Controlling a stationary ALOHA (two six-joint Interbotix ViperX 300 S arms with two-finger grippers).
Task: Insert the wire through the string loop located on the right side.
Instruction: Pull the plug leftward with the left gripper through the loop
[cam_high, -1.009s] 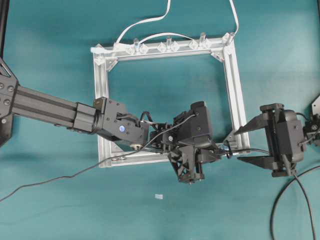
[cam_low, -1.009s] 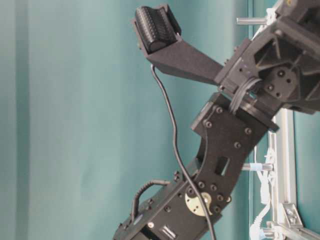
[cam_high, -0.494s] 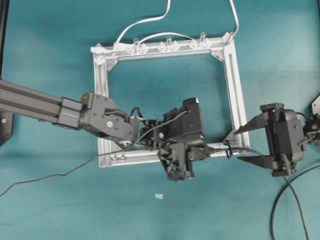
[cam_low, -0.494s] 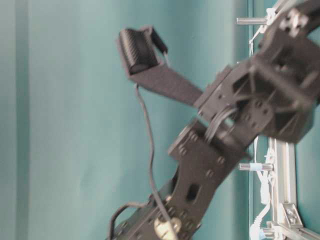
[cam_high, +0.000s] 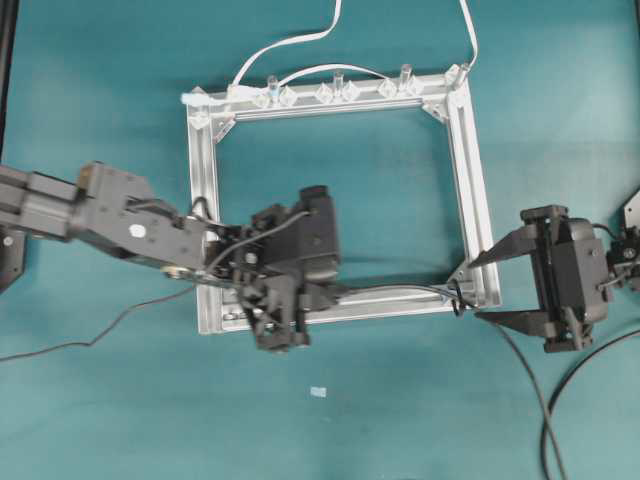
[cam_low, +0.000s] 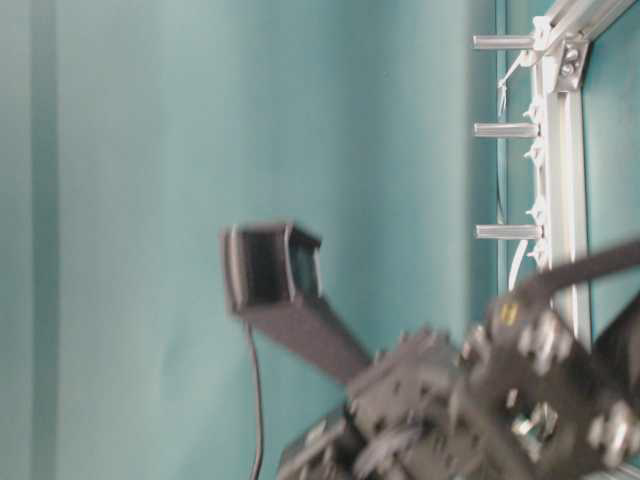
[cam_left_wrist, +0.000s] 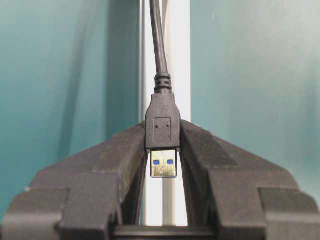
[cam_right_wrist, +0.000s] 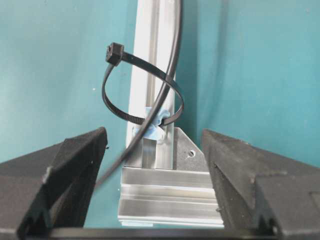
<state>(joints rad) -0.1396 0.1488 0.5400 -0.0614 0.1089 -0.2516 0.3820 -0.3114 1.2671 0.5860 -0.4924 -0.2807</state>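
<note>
My left gripper (cam_left_wrist: 163, 147) is shut on the dark USB plug (cam_left_wrist: 162, 125) of the wire, with the metal end pointing back between the fingers. Overhead, that gripper (cam_high: 322, 293) hovers over the left part of the silver frame's bottom bar. The wire (cam_high: 400, 290) runs right along the bar, passes through the string loop (cam_high: 456, 296) at the lower right corner, and trails off toward the bottom right. In the right wrist view the wire (cam_right_wrist: 177, 40) threads the black loop (cam_right_wrist: 114, 52). My right gripper (cam_right_wrist: 154, 135) stands open just right of the loop, holding nothing.
The silver frame (cam_high: 470, 180) lies flat on the teal table. Clear pegs (cam_high: 337, 80) and a flat white cable (cam_high: 290, 45) sit along its top bar. A small white scrap (cam_high: 318, 392) lies in front. A thick black arm cable (cam_high: 600, 350) curves at the lower right.
My left gripper has moved left along the bottom bar with the plug, drawing more wire through the loop. The right gripper has stayed put, open.
</note>
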